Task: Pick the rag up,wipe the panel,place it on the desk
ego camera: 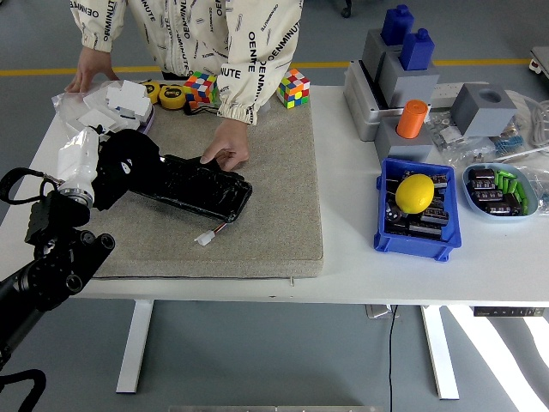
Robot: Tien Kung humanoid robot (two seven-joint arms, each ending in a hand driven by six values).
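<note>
White table (343,257), 1 grey felt mat (266,232) covering its left half.

Panel (199,187): black, flat, oblong, lying on the mat slantwise from near the mat's left edge toward its centre. A white connector (204,239) on short wires lies on the mat just beside the panel's near right corner.

Rag (129,163): black cloth, bunched over the panel's left end, near the mat's left edge.

Left hand (107,167): white-wrapped wrist, fingers closed on the rag, pressing it on the panel's left end. Black arm enters from the lower left corner. Right arm not seen.

Person at the far edge, patterned cream jacket. 1 hand (225,150) rests on the panel's far edge, fingers touching it; the other hand (86,73) lies on a clear bag of white boxes (116,101) at the far left corner.

Far edge of mat: 2 colour puzzle cubes (292,88), 2 yellow tape measures (171,96).

Right half of table: blue bin (412,233) holding a yellow lemon-shaped object (414,192); grey blocks with 2 blue bottles (405,34) and 1 orange cylinder (411,118); blue dish (480,202) of small parts near the right edge.
</note>
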